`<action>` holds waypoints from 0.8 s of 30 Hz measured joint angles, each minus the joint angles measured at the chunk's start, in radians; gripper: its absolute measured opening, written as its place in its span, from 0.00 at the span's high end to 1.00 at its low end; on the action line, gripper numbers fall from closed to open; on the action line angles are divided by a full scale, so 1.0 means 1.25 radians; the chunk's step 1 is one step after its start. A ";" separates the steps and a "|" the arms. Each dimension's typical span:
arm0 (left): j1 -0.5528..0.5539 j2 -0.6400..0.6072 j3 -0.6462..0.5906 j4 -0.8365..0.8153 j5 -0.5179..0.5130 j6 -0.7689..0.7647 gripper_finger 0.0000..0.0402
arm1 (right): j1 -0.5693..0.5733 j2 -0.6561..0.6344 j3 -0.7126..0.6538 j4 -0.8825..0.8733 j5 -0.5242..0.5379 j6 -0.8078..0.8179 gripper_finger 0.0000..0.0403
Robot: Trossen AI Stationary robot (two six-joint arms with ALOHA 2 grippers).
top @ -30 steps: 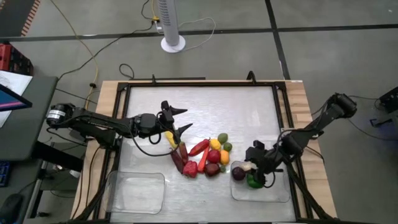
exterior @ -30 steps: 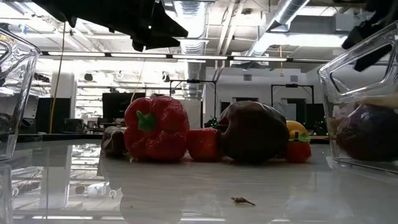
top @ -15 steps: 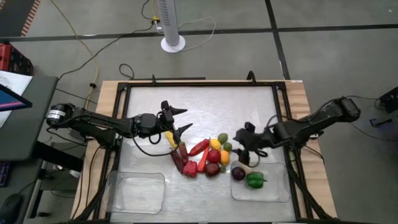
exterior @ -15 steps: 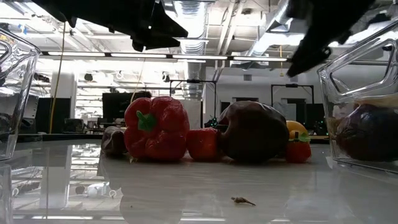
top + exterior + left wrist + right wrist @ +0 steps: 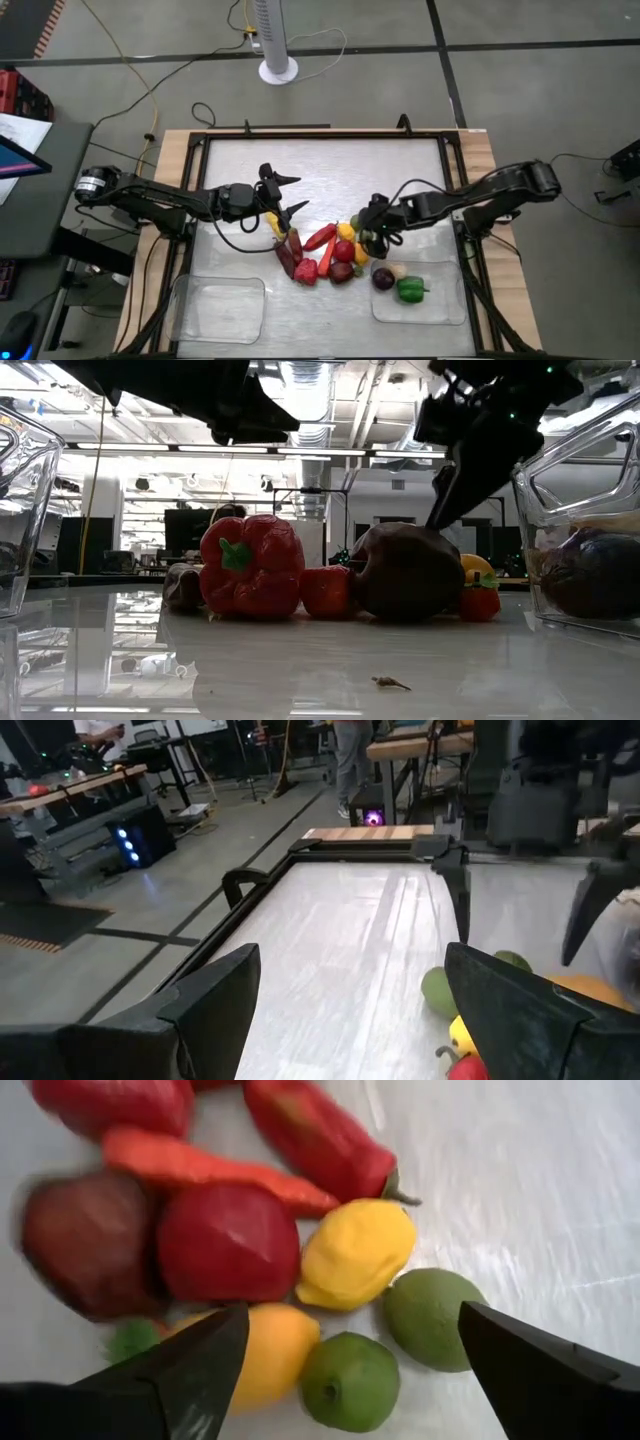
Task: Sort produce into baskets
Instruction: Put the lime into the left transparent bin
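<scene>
Produce [image 5: 335,250] lay heaped near the middle of the tabletop [image 5: 330,170], toward its front edge, between two clear baskets at the front corners. The right basket [image 5: 440,305] held a purple piece and a green pepper; the left basket [image 5: 215,310] looked bare. Both arms hovered over the heap. The right gripper [image 5: 368,232] stood wide open and empty above two limes [image 5: 350,1380] and a lemon [image 5: 355,1252]. The left gripper [image 5: 285,195] was open too, empty. These pieces were probably light, hard and slick; a round lime wants pinching across its widest middle.
</scene>
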 joint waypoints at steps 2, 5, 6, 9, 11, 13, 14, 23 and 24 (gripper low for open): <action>0.000 0.000 0.000 0.000 0.000 0.001 0.24 | -0.005 0.011 0.000 0.001 0.000 -0.018 0.07; 0.000 0.000 0.000 0.000 0.000 0.000 0.24 | -0.014 0.020 0.000 -0.006 -0.001 -0.033 0.07; 0.000 0.000 0.000 0.000 0.000 0.001 0.24 | -0.017 0.022 0.000 -0.014 -0.001 -0.040 0.07; 0.000 0.000 0.000 0.000 0.000 0.001 0.24 | -0.033 0.025 0.000 -0.036 -0.011 -0.046 0.07; 0.000 0.000 0.000 0.003 -0.003 0.001 0.24 | -0.051 0.026 0.002 -0.051 -0.048 -0.032 0.07; 0.000 0.000 0.000 0.009 -0.003 0.001 0.24 | -0.071 0.027 0.021 -0.084 -0.079 -0.009 0.07; 0.000 0.000 0.000 0.012 -0.003 0.001 0.24 | -0.079 0.027 0.038 -0.102 -0.084 0.004 0.07; 0.001 0.000 0.000 0.015 -0.004 0.000 0.24 | -0.092 0.094 0.245 -0.366 -0.095 0.102 0.08; 0.001 0.000 0.000 0.015 -0.004 0.002 0.24 | -0.089 0.122 0.268 -0.389 -0.099 0.108 0.08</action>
